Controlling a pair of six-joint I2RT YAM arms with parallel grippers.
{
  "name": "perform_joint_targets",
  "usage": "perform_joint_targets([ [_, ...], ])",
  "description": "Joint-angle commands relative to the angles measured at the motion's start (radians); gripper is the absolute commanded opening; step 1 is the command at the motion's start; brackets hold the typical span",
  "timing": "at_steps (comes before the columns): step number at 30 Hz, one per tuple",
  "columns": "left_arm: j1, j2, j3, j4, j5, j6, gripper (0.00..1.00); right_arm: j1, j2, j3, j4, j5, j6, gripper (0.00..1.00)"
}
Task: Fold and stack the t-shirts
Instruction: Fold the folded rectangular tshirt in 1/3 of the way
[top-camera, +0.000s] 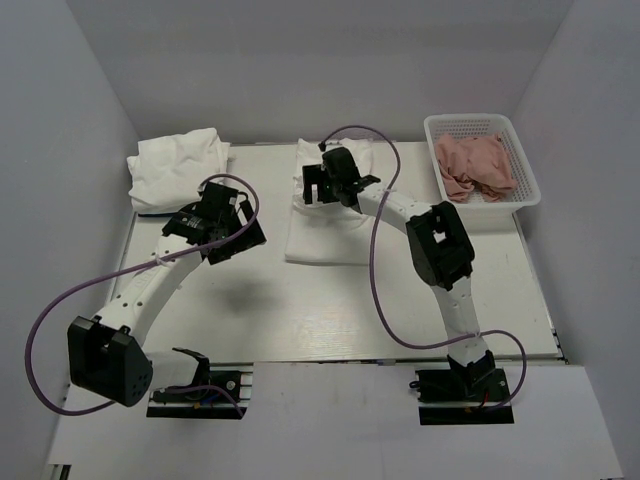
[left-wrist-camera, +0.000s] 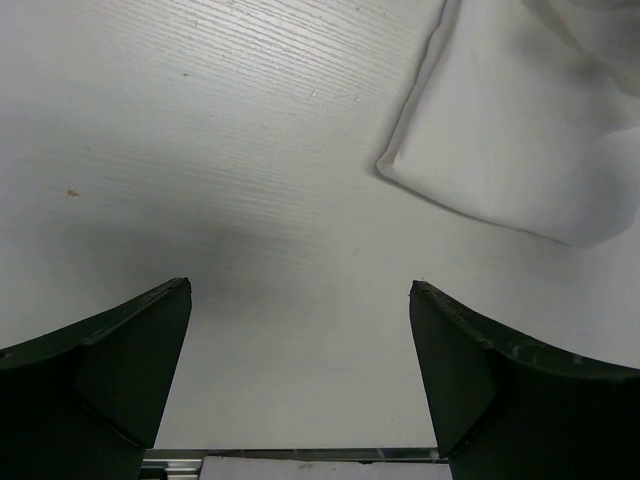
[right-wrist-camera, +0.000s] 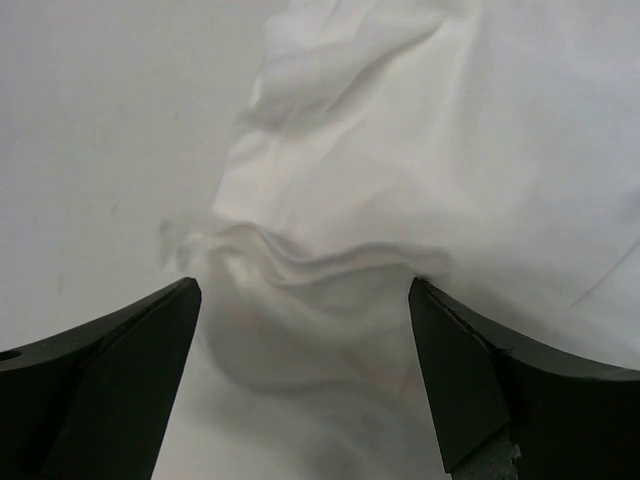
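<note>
A white t-shirt (top-camera: 322, 232) lies partly folded at the table's middle back, its far end rumpled. My right gripper (top-camera: 322, 186) hovers over that far end. In the right wrist view the right gripper (right-wrist-camera: 300, 290) is open, with a bunched ridge of white t-shirt cloth (right-wrist-camera: 320, 265) lying between and just beyond its fingers, not pinched. A bundle of folded white t-shirts (top-camera: 176, 166) sits at the back left. My left gripper (top-camera: 236, 232) is left of the middle shirt. It is open (left-wrist-camera: 300, 300) over bare table, and the shirt's corner (left-wrist-camera: 500, 140) lies ahead to its right.
A white plastic basket (top-camera: 527, 165) at the back right holds a crumpled pink cloth (top-camera: 478, 165). White walls close in the table on the left, back and right. The table's near edge (left-wrist-camera: 300, 455) shows just under the left gripper's fingers.
</note>
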Motion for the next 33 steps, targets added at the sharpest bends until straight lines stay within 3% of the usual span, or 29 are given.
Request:
perform_joint_targets([
  [1,0.003,-0.06,0.022,-0.01,-0.017,-0.006,1.0,-0.06,0.046,0.131,0.059,0.141,0.014,0.9],
  [3,0.003,-0.072,0.022,-0.021,-0.017,-0.006,1.0,-0.076,0.068,0.206,0.039,0.115,-0.014,0.9],
  [7,0.003,-0.081,-0.002,0.008,-0.005,-0.006,1.0,-0.081,-0.031,0.173,0.022,0.121,-0.072,0.9],
  [10,0.003,-0.058,-0.022,0.075,0.055,0.016,1.0,-0.085,-0.12,0.024,0.013,0.123,-0.054,0.9],
  [12,0.003,-0.007,-0.022,0.105,0.095,0.028,1.0,-0.084,-0.268,-0.158,0.026,0.133,-0.005,0.9],
  [13,0.003,0.012,-0.022,0.12,0.106,0.028,1.0,-0.084,-0.342,-0.3,0.072,0.082,-0.005,0.9],
  [16,0.003,0.069,-0.033,0.164,0.164,0.039,1.0,-0.074,-0.461,-0.428,0.086,-0.108,-0.031,0.9],
  [19,0.003,0.098,-0.044,0.256,0.244,0.039,1.0,-0.032,-0.44,-0.444,0.059,-0.235,-0.034,0.9],
  [22,-0.007,0.132,-0.035,0.258,0.279,0.039,1.0,-0.009,-0.379,-0.425,0.063,-0.261,-0.019,0.9],
  [28,-0.007,0.091,-0.059,0.198,0.25,0.039,1.0,0.011,-0.228,-0.297,0.065,-0.302,-0.014,0.9],
  [33,-0.007,0.052,-0.078,0.166,0.203,0.048,1.0,0.011,-0.115,-0.221,0.118,-0.25,0.008,0.9],
])
